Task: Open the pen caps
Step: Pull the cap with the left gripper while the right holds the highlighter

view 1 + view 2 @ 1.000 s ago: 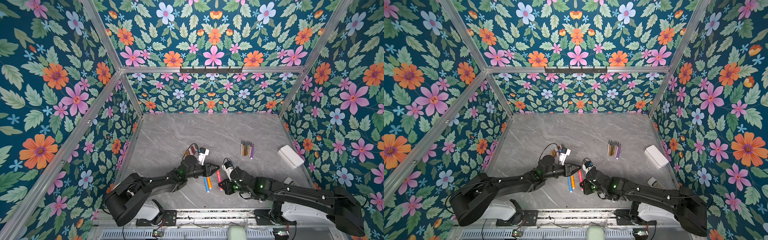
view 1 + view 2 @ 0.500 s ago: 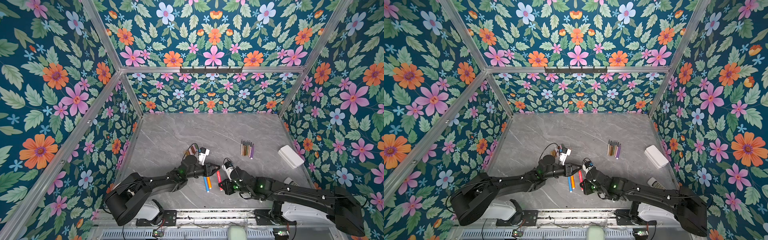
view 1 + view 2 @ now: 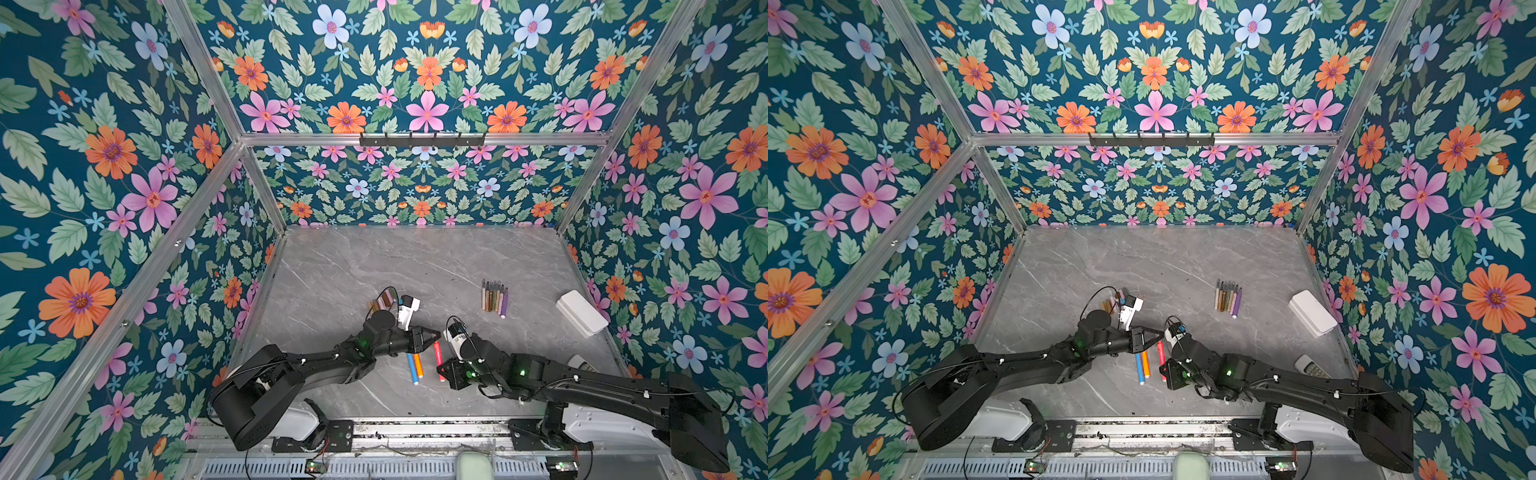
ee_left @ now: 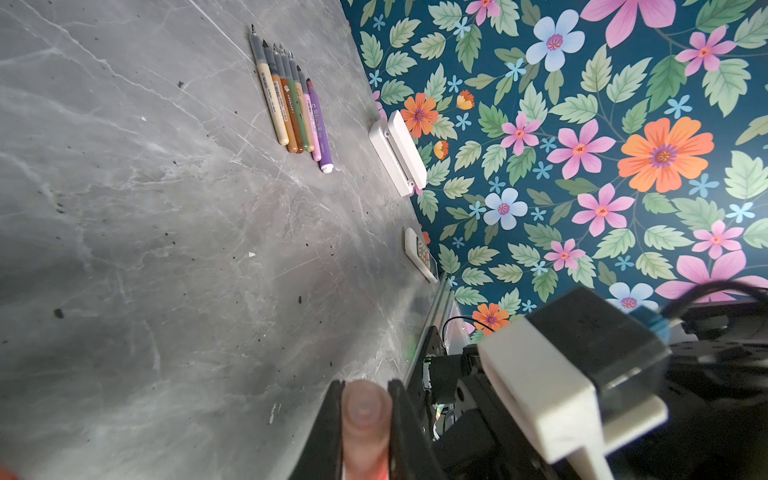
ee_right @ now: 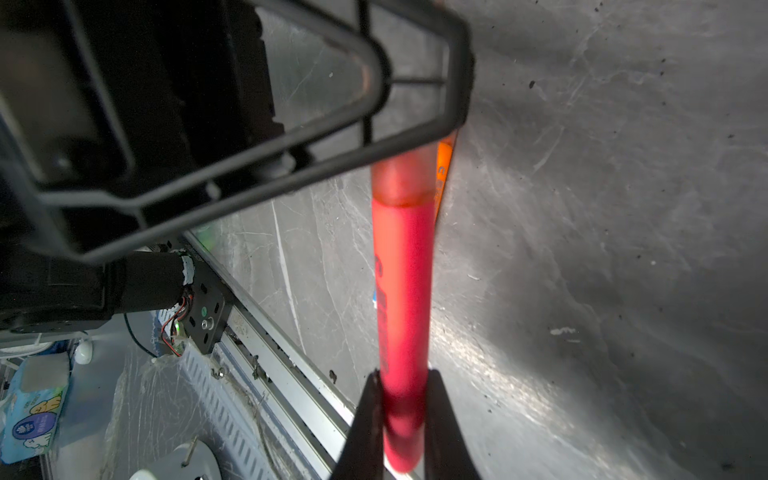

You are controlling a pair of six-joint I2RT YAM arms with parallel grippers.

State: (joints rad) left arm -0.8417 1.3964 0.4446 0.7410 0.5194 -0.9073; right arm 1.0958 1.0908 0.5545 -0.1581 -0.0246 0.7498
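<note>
A red pen is held between both grippers just above the table, near the front middle. My right gripper is shut on the pen's rear end. My left gripper is shut on its translucent red pen cap. The cap sits flush against the red body. A blue pen and an orange pen lie capped beside it. Several loose pen caps lie behind the left wrist.
A row of several uncapped pens lies at the right middle. A white box and a small remote rest by the right wall. Floral walls enclose the grey marble table.
Both arms and the red pen stay in the same place; no movement shows between the earlier frames and now.
</note>
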